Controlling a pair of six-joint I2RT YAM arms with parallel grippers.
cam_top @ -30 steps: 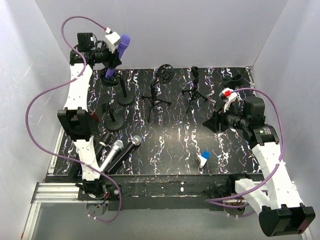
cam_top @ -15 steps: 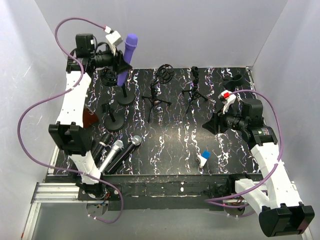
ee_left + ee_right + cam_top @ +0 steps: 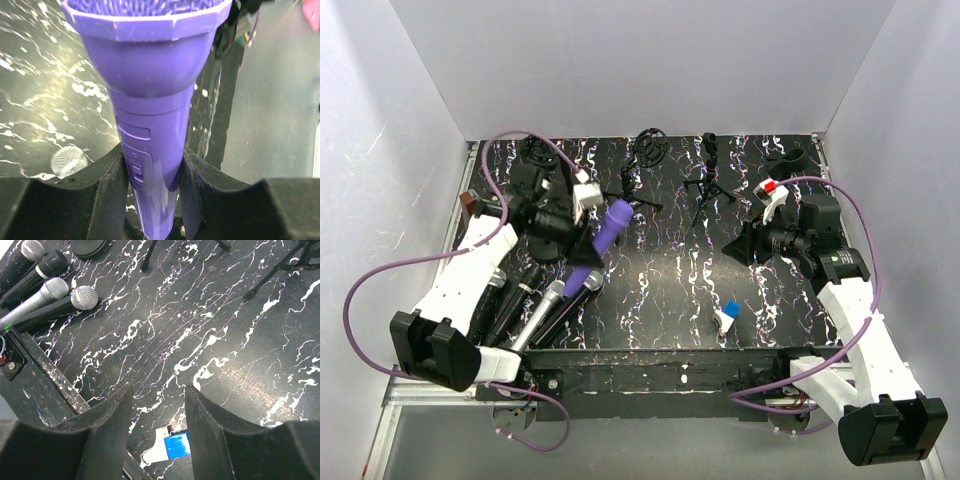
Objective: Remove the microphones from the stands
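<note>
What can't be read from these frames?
- Purple microphone lower handle: left wrist view, hidden between the left fingers and cut off by the bottom edge.
- Blue-and-white tag: right wrist view, partly behind the right fingers; too small to identify in the top view.
- Loose microphones: top view, count unclear under the left arm.

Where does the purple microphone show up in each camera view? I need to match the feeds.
Top external: the purple microphone is left of centre, tilted, head pointing away from the arm bases.
Left wrist: it fills the middle, clamped between the left fingers.
Right wrist: not in it.
Shared landmark: the microphones lying near the table's front-left edge; one silver grille shows in the left wrist view.
</note>
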